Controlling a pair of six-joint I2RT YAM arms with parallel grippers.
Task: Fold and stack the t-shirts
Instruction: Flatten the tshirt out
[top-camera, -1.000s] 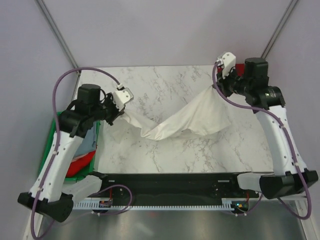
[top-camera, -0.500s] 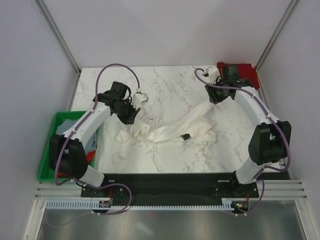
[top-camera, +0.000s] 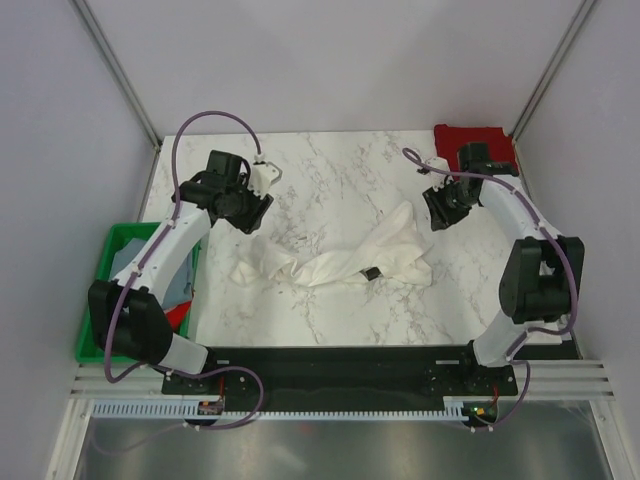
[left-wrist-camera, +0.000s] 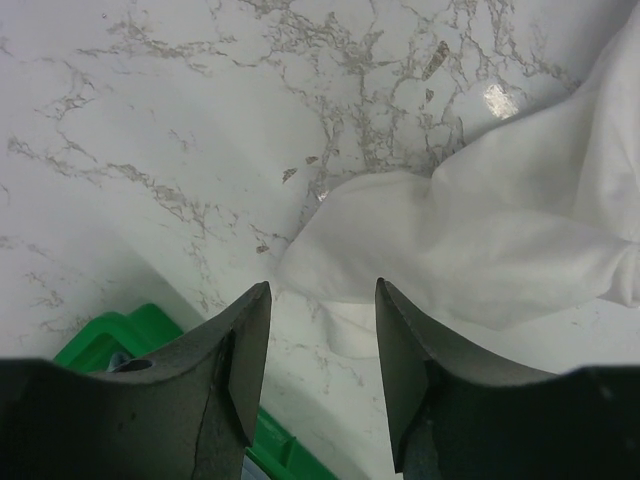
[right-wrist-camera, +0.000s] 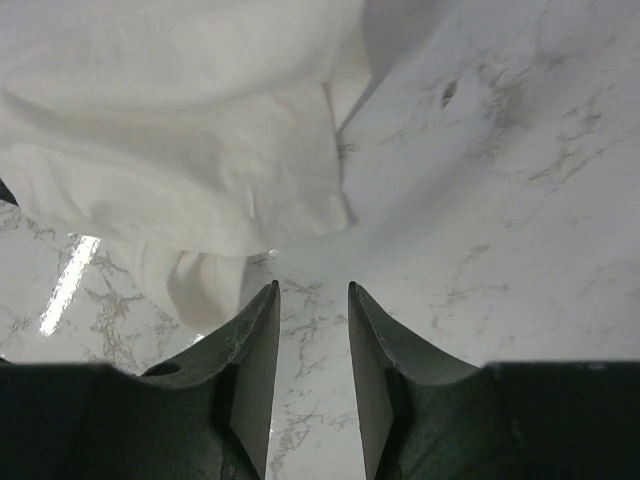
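A large white t-shirt (top-camera: 330, 262) lies crumpled in a long band across the middle of the table, its small black print (top-camera: 369, 272) showing. My left gripper (top-camera: 247, 210) hovers open above the shirt's left end (left-wrist-camera: 500, 240), with the shirt's edge and marble showing between its fingers (left-wrist-camera: 322, 285). My right gripper (top-camera: 440, 207) is open just beyond the shirt's right end (right-wrist-camera: 200, 150), nothing in it (right-wrist-camera: 312, 286). A dark red t-shirt (top-camera: 475, 143) lies flat at the back right corner.
A green plastic crate (top-camera: 108, 262) stands off the table's left edge, with grey-blue cloth (top-camera: 183, 282) and bright red cloth (top-camera: 178, 316) inside; its rim (left-wrist-camera: 140, 335) shows under my left fingers. Grey walls close in the back and both sides.
Both grippers have let go of the white t-shirt, which dropped from being stretched between them into a crumpled band on the table. Both arms came down and the jaws opened.
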